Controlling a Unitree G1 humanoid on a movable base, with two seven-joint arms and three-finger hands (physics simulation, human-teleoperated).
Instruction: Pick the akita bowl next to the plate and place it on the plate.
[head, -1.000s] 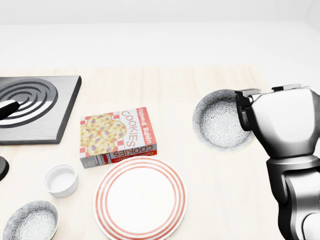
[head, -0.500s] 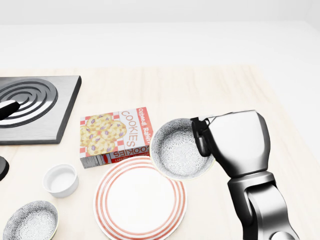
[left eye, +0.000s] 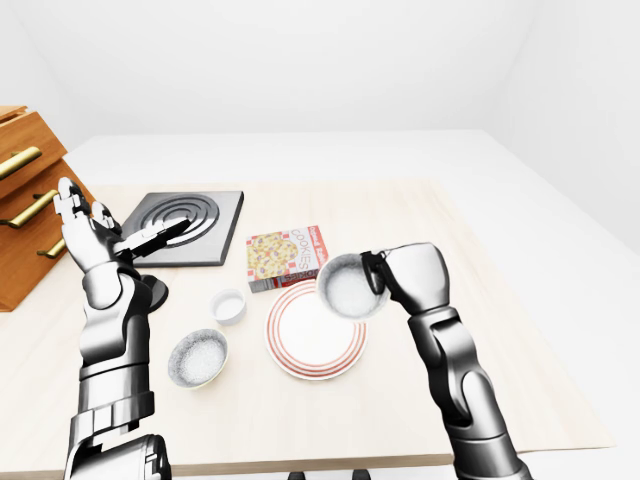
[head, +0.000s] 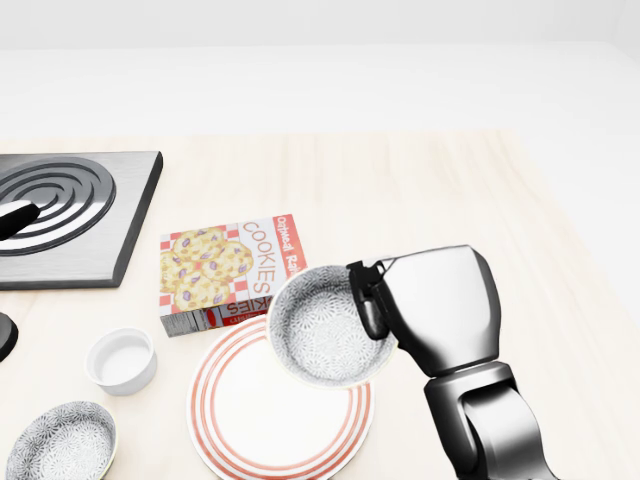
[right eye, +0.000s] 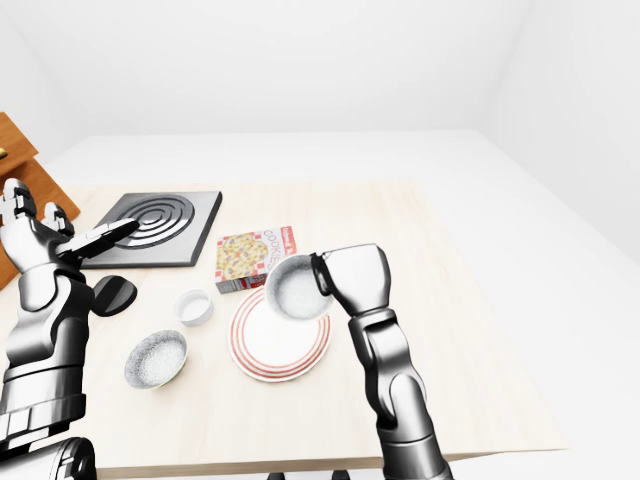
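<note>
A grey-patterned akita bowl (head: 320, 328) hangs tilted, its opening turned toward the camera, over the upper right rim of the red-ringed plate (head: 250, 420). My right hand (head: 368, 298) is shut on the bowl's right rim, with the silver forearm running down to the bottom of the head view. Whether the bowl touches the plate cannot be told. My left hand (left eye: 92, 228) is raised at the left of the left-eye view, fingers spread open and holding nothing.
A cookie box (head: 225, 270) lies just above the plate. A white ramekin (head: 122, 360) and a second patterned bowl (head: 60, 443) sit left of the plate. A stove burner (head: 65, 210) is at upper left, a wooden drawer cabinet (left eye: 25, 190) beyond it.
My right hand has carried the bowl leftward and down in the head view, from the table's right side to over the plate's upper right rim.
</note>
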